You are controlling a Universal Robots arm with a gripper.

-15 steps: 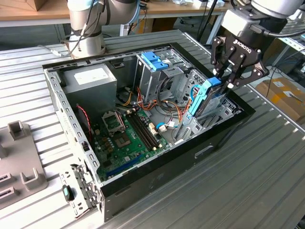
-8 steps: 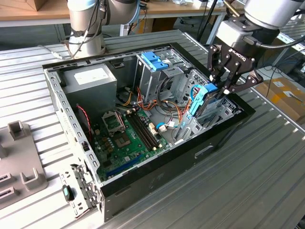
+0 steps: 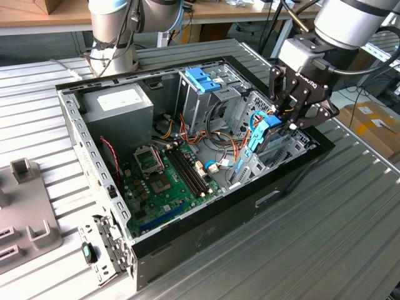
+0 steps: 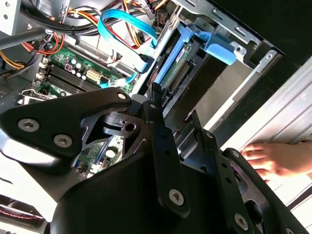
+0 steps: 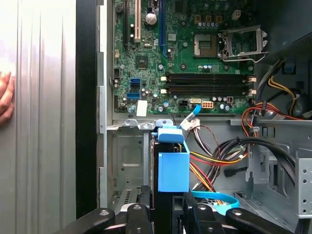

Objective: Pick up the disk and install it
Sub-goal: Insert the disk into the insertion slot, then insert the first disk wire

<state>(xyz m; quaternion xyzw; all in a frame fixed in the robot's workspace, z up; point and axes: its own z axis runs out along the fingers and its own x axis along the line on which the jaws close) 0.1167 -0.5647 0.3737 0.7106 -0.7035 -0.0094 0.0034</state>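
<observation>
Black pincer [image 5: 167,207] fingers [image 4: 157,112] are clamped on the disk [image 5: 173,170], gripping its light-blue carrier from both flanks. Standing on edge, the disk sits at the drive bay inside the computer case [image 3: 206,219], toward the exterior view's right; how deep it sits is hard to tell. Close by are the green motherboard [image 3: 162,181] and orange cables [image 5: 207,163]. A person's hand [image 4: 273,158] rests on the table [image 3: 325,250] beside the case.

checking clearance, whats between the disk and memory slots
In the first wrist view: a metal crossbar and a blue cable plug, between disk and memory slots.
</observation>
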